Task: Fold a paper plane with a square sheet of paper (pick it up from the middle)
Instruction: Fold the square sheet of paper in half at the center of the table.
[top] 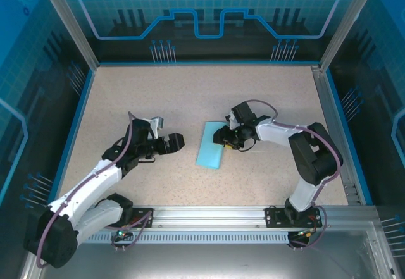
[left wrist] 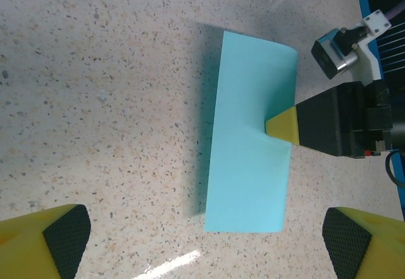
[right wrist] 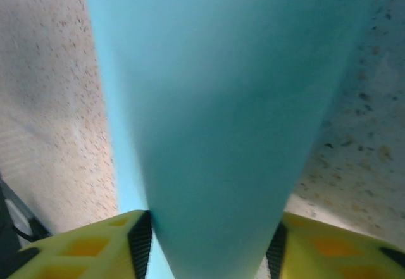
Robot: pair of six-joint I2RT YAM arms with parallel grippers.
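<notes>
**Fig. Freeing the half-folded sheet without shifting it**

The light-turquoise sheet of paper (top: 211,149), folded to a narrow rectangle, lies flat on the speckled beige tabletop (top: 190,89). The right gripper (top: 225,138) meets the middle of the sheet's right long edge, with a yellow finger on either side of the paper. You cannot tell whether they pinch it. The left gripper (top: 169,136) waits left of the sheet, jaws wide and holding nothing. The crease is probably being set, so draw straight off that edge without dragging, keeping the layers aligned.
</notes>
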